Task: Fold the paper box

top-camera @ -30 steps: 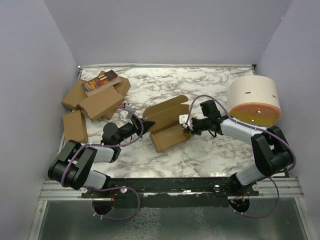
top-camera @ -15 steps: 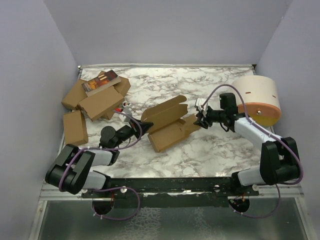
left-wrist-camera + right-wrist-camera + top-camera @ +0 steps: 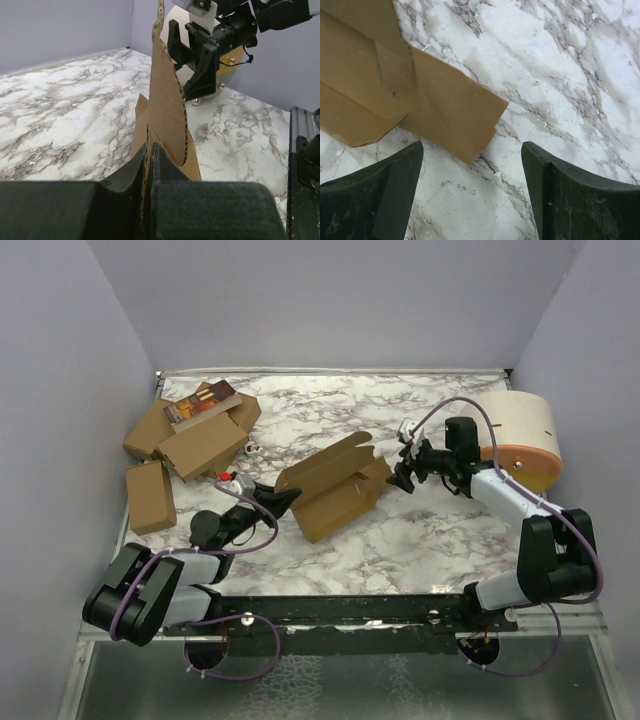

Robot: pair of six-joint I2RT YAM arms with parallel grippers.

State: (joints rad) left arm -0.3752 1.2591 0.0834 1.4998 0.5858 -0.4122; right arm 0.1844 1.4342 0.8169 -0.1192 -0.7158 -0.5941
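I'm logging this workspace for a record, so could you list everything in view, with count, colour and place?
paper box: one, brown, partly folded, centre of the table
cartons: a heap of several, brown, far left corner
single carton: one, brown, left edge, nearer than the heap
printed item: one, dark with orange print, on top of the heap
cylinder: one, white with an orange rim, right side
table: one, white and grey marble
left gripper: one, black fingers shut on the box's left edge
right gripper: one, black fingers open, by the box's right flap, holding nothing
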